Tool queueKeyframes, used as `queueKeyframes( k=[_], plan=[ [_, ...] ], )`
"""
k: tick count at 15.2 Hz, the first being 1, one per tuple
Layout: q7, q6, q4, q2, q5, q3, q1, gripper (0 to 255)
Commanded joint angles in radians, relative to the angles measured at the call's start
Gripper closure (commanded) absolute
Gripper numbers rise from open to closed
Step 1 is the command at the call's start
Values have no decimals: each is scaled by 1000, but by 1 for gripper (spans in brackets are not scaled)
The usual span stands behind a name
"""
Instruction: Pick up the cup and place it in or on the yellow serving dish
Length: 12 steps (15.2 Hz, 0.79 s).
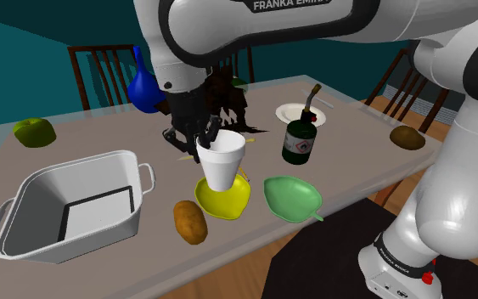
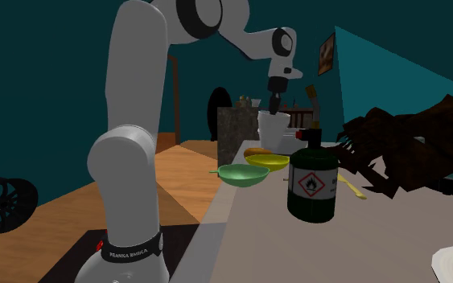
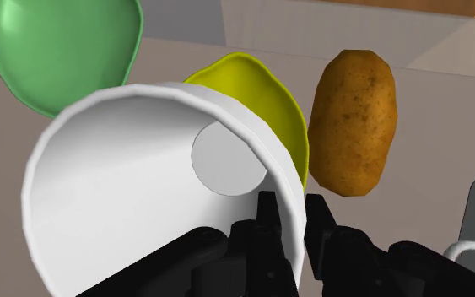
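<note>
Claw (image 3: 293, 224) pinches white cup (image 1: 222, 160) by rim wall, one finger inside, so it stands upright on or just above yellow dish (image 1: 233, 202). Potato (image 1: 190, 222) at dish's 8 o'clock, shoulder view. Release seems next.

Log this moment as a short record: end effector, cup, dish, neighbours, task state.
end effector: shut on the white cup, one finger inside its wall, one outside
cup: roughly upright, directly over the yellow dish; contact with it cannot be told
neighbours: green dish on one side of the yellow dish, potato on the other
task state: cup at the dish, not yet released
</note>
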Motion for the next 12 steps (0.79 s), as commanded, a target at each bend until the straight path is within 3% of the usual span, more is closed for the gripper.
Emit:
queueKeyframes(
  k=[1, 7, 12],
  plan=[
    [-3, 32, -35, -4, 2, -1, -3, 255],
    [-7, 118, -120, -2, 0, -3, -5, 255],
    [-7, 118, -120, -2, 0, -3, -5, 255]
  ],
)
